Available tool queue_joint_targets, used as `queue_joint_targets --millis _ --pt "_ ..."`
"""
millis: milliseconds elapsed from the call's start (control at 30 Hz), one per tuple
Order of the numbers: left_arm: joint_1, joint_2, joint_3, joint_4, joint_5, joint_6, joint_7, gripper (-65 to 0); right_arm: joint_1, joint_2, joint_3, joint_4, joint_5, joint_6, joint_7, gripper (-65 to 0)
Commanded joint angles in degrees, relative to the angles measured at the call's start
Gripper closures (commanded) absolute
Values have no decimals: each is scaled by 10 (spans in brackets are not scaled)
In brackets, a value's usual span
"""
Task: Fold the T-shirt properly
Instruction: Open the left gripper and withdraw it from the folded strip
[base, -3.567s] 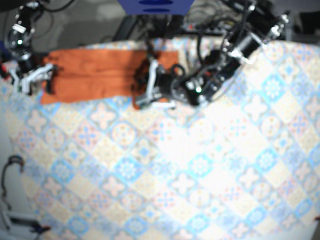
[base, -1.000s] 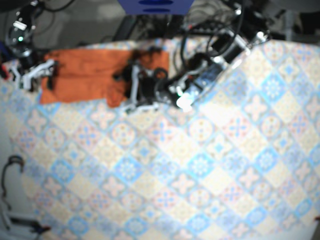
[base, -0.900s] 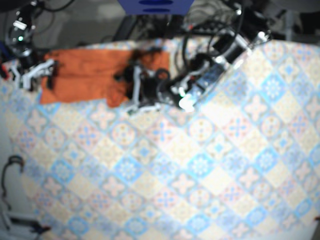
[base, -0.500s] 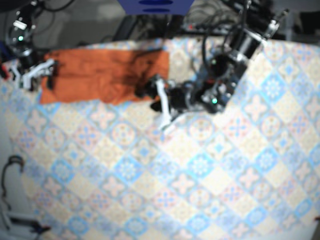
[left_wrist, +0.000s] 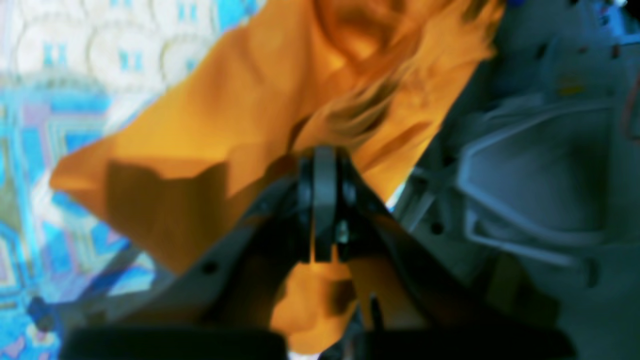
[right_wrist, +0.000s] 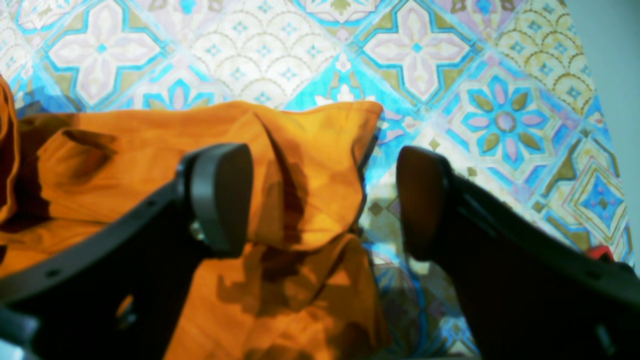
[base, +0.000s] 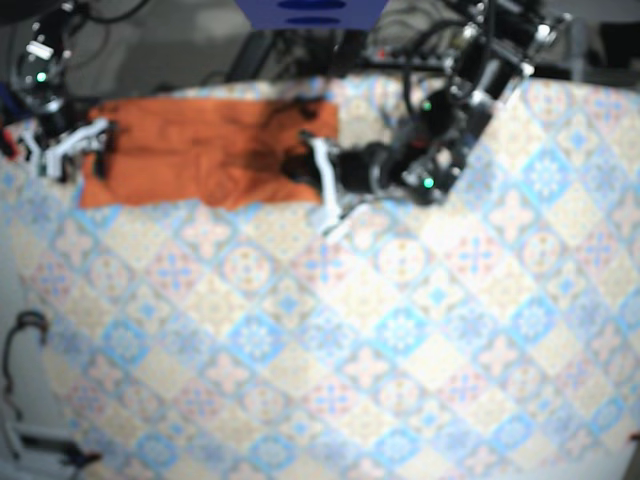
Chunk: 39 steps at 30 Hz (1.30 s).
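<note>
Roughly halfway, I judge: the orange T-shirt (base: 200, 150) lies as a long band along the far edge of the worktop (base: 400, 350), left end effector (left_wrist: 324, 170) shut and empty above one end, right end effector (right_wrist: 320, 200) released over the other; crosswise folds remain.

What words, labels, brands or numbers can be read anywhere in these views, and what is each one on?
No text can be read in any view.
Blue panel, top edge of the base view: two dark oval marks, too blurred to tell whether they are lettering.
T-shirt: plain orange, no print visible.
tablecloth: tile pattern only, no words.
</note>
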Motion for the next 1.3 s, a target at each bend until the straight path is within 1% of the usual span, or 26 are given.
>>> queue_joint_targets --millis 0,200,367,500,667,800,867,933,1067,1133,1267 --pt "-8 -4 -11 8 -21 -4 -9 0 -1 10 3 7 8 1 15 -434" --pt "-13 -9 -19 -15 -54 -5 -8 0 0 2 2 7 8 1 15 -434" --pt "-9 -7 -20 -35 -56 -4 -11 0 0 -8 2 6 7 1 15 -434" --pt "-9 -7 -21 -38 -54 -1 -12 0 -1 -9 2 6 7 1 15 -434" --pt "-12 -7 -23 -38 -54 45 -13 0 -1 -16 2 6 7 1 15 -434" --pt "-12 -7 -22 -39 -53 83 -36 0 -1 -17 2 7 7 1 15 -434" --pt "-12 -7 -22 -52 -53 96 -38 0 -1 -17 2 7 7 1 15 -434" --pt "-13 -6 -22 -70 -53 97 -49 0 -1 -17 2 7 7 1 15 -434" --pt "-23 11 -20 -114 -53 97 -53 0 -6 -17 2 7 7 1 14 -434" --pt "-25 27 -21 -129 -53 96 -53 0 -8 -17 2 7 7 1 15 -434" --pt "-26 44 -21 -132 -53 96 -53 0 -8 -17 2 7 7 1 15 -434"
